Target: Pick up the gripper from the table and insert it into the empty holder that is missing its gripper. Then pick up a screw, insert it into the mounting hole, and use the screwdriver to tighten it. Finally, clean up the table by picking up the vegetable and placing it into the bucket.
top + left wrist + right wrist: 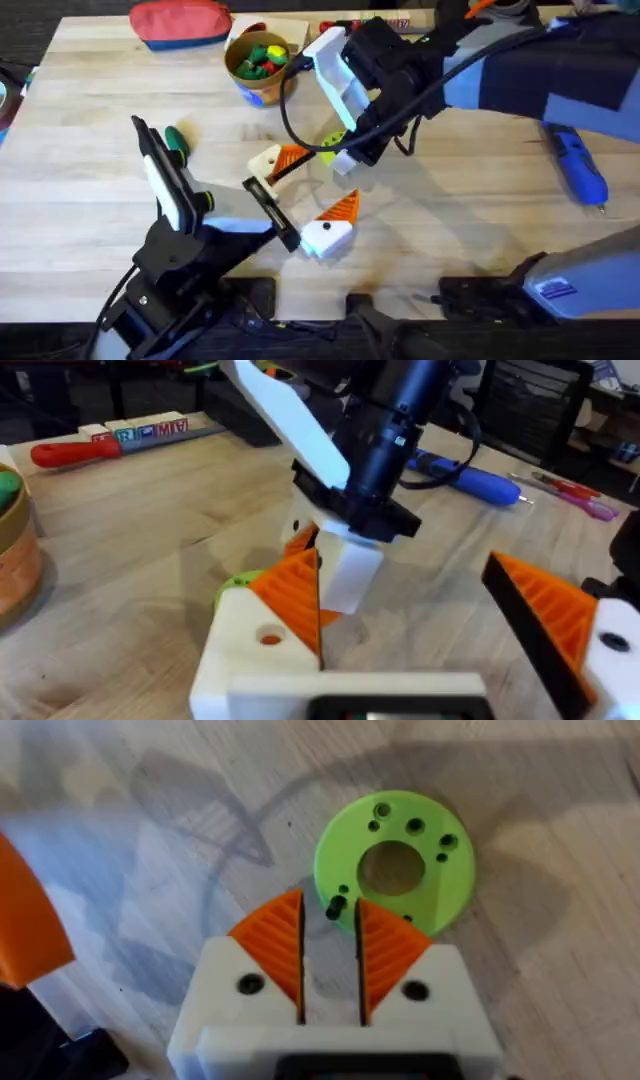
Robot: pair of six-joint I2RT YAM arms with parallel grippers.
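Green disc (pixel 396 870) with dark holes; screwdriver (pixel 581 167) bright blue; bucket (pixel 257 62) orange, yellow rim; pouch (pixel 181 22) red; desk (pixel 90 150) pale wood grain.

A robot lab: wooden table (pixel 90 130), tools, office chair (pixel 530 400) behind.

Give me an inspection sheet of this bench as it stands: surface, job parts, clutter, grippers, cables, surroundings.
Surface: wooden table, bare wood, no spills seen.
Job's things: vegetable at left; blue screwdriver at right; bucket at the back, toys inside.
Clutter: red pouch; green disc; red-handled screwdriver.
Grippers: left gripper open, low over the table; right gripper over the disc's edge.
Cables: black cable looping from the right arm.
Surroundings: office chair and shelves behind the table.
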